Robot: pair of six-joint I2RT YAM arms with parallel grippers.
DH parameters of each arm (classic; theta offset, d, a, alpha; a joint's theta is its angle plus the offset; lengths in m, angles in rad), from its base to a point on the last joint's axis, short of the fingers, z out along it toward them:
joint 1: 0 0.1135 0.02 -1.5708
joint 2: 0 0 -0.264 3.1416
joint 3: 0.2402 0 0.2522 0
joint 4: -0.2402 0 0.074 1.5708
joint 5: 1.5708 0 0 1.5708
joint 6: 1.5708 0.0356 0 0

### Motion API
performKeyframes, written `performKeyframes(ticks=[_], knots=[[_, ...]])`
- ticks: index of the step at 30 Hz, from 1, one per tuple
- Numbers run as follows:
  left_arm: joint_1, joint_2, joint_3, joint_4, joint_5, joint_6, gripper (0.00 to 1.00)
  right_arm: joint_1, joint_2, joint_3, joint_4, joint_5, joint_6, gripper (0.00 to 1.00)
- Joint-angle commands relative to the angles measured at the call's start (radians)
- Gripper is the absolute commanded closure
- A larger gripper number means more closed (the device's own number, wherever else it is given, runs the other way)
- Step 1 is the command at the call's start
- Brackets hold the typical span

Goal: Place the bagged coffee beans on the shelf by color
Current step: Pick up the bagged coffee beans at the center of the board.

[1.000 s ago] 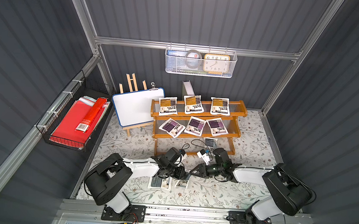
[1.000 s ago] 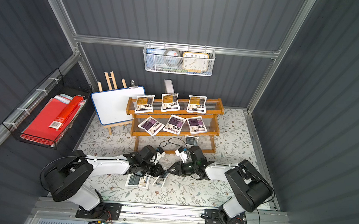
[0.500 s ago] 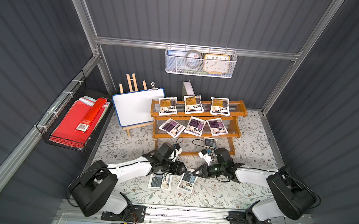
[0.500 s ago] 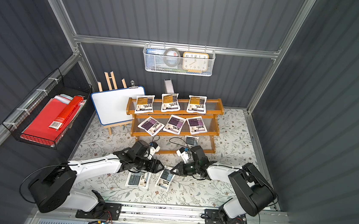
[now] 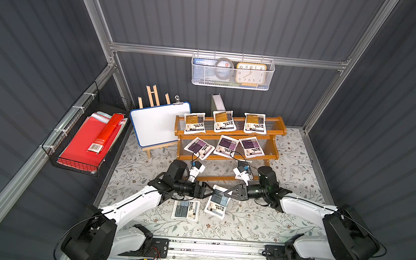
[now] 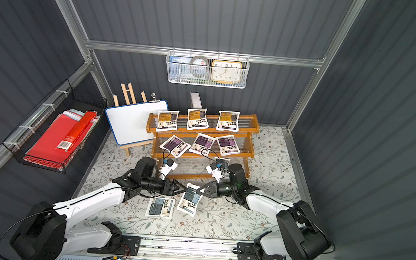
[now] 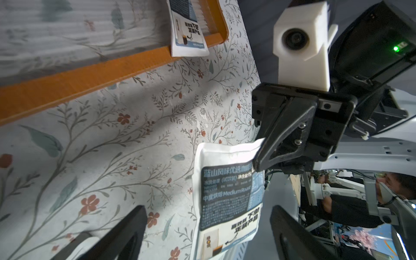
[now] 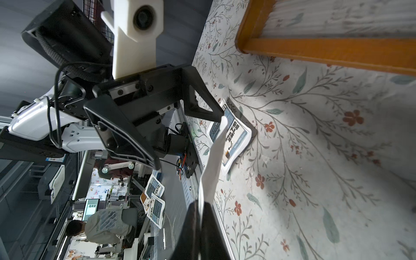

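Top views: shelf (image 5: 273, 134) holds yellow trio (image 5: 224, 121), purple trio (image 5: 226, 146), one grey-blue pouch (image 7: 188, 29); right fingers (image 5: 233, 190) pinch second pouch (image 5: 217, 202); left fingers (image 5: 204, 188) spread; third pouch (image 5: 186, 209) on table (image 5: 258, 217).

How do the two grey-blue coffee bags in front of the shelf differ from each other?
The hanging bag is tilted, one corner pinched in the right gripper; the flat bag lies on the floral mat, with no gripper on it. The hanging bag is nearer the shelf; the flat bag is nearer the robot's base. Both are white with grey-blue labels.
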Motion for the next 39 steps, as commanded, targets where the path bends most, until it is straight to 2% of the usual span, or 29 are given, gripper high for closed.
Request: performKeyframes(ticks=[1,5,13,15,20,22,26,30,33,39], knots=[[0.005,-0.004,-0.011,0.063,0.091,-0.019,0.12,-0.004,0.022,0.043,0.059,-0.035,0.021,1.0],[0.005,0.012,-0.019,0.097,0.092,-0.033,0.14,-0.004,0.065,0.089,0.092,-0.057,0.032,1.0],[0.005,0.041,-0.011,0.09,0.085,-0.014,0.25,-0.003,0.114,0.174,0.059,-0.078,-0.002,1.0],[0.005,0.035,-0.014,0.101,0.085,-0.017,0.35,-0.004,0.124,0.182,0.053,-0.079,-0.01,1.0],[0.005,0.02,-0.035,0.17,0.091,-0.052,0.88,-0.004,0.145,0.201,0.032,-0.07,-0.03,1.0],[0.005,0.021,-0.037,0.172,0.087,-0.052,1.0,-0.004,0.149,0.205,0.026,-0.059,-0.03,1.0],[0.005,0.028,-0.037,0.162,0.021,-0.045,1.0,-0.004,0.13,0.196,0.003,0.017,-0.018,0.7],[0.005,0.034,-0.046,0.232,-0.05,-0.052,1.0,-0.004,0.073,0.133,0.04,0.099,0.031,0.53],[0.009,0.08,-0.04,0.305,-0.093,-0.062,1.0,-0.003,0.035,0.063,0.101,0.152,0.086,0.5],[0.022,0.228,-0.02,0.507,-0.123,-0.166,1.0,-0.003,0.005,-0.028,0.206,0.29,0.169,0.5]])
